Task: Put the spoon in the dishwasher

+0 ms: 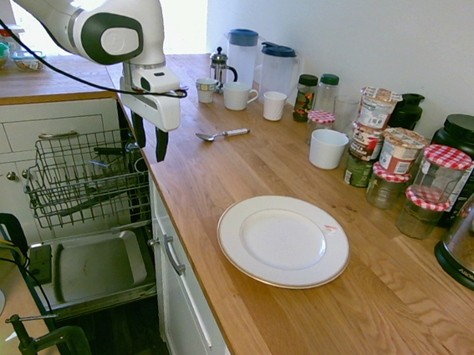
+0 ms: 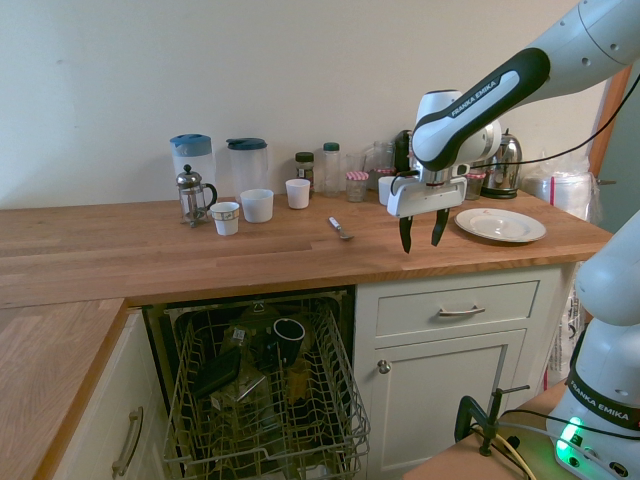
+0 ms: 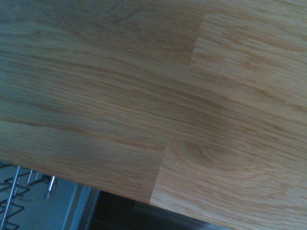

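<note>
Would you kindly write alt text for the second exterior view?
A white robot arm holds its open, empty fingers above the front of a wooden counter, with a silver spoon lying nearby. Below, an open dishwasher shows its loaded wire rack.

Wood countertop [image 3: 144,96] fills most of view, grain lines and plank seams visible. Past its edge, in corner: part of dishwasher [image 3: 53,206], metal wire rack [image 3: 12,196] with zigzag wires, grey panel surface. Dark floor [image 3: 129,215] strip beside dishwasher. Shading uneven on wood.
</note>
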